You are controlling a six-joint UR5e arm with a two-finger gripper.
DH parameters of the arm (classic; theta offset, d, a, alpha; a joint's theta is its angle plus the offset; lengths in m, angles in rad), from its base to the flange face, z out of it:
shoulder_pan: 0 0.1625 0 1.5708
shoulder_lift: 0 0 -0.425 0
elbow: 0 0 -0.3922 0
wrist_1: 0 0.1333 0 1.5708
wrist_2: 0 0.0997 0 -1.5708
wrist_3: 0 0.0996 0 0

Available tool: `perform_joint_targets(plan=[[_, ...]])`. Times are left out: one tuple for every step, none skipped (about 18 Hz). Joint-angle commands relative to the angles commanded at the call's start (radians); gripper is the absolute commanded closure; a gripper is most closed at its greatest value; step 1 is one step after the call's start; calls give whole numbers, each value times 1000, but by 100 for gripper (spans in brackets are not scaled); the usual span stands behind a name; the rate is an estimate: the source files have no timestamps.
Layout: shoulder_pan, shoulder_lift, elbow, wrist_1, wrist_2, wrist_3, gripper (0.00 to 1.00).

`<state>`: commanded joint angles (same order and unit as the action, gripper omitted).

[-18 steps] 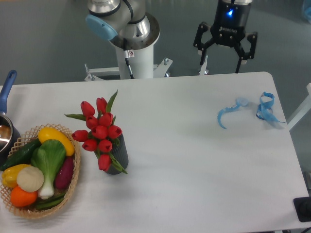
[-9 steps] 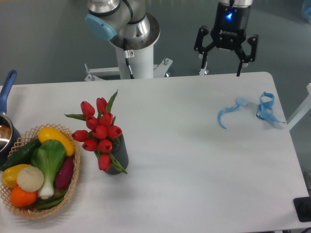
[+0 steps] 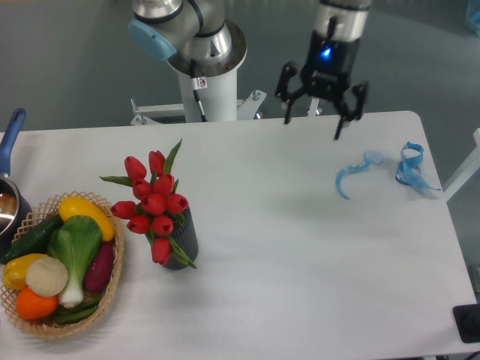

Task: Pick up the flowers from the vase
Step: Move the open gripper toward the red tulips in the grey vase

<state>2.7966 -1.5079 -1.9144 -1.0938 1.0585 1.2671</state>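
A white tabletop [image 3: 300, 262] fills most of the view, with the arm's pale base column standing behind its far edge. Over the last second the hand [image 3: 313, 127] has swung left and dropped a little; it now hangs above the far edge of the tabletop, right of centre, with its 2 fingers spread wide and nothing between them. That shift reads as the start of the reach toward the bunch, though the hand is still well apart from it.

At the left edge, a wicker basket [image 3: 112, 289] holds colourful vegetables, and part of a blue-handled pot [image 3: 10, 142] shows behind it. Just beside the basket, to its right, the flowers [image 3: 152, 202] stand upright: a bunch of red tulip buds with green leaves, their stems seated in the vase [image 3: 182, 241], a small dark ribbed cup. Neither has moved. On the right side lie 2 curled blue ribbons [image 3: 379, 169], untouched. The pick itself has not begun.
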Motion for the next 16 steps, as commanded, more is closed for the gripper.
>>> perform_joint_targets(plan=[[-15, 0, -6, 0, 0, 2, 0], [-31, 0, -9, 2, -6, 3, 0], [-46, 0, -9, 3, -30, 8, 0], [-58, -2, -11, 3, -70, 9, 0], [-69, -11, -11, 3, -116, 9, 0], [-83, -24, -11, 5, -161, 9, 0], [-95, -28, -11, 5, -196, 9, 0], [-107, -29, -11, 5, -218, 9, 0], [-118, -29, -11, 6, -230, 11, 0], [-133, -34, -12, 6, -242, 11, 0], [-149, -44, -12, 8, -248, 12, 0], [-158, -51, -9, 11, -252, 14, 0], [-164, -58, -9, 26, -253, 18, 0], [-175, -78, -9, 55, -259, 18, 0], [-192, -97, -9, 84, -261, 17, 0], [-206, -112, -9, 107, -264, 17, 0]])
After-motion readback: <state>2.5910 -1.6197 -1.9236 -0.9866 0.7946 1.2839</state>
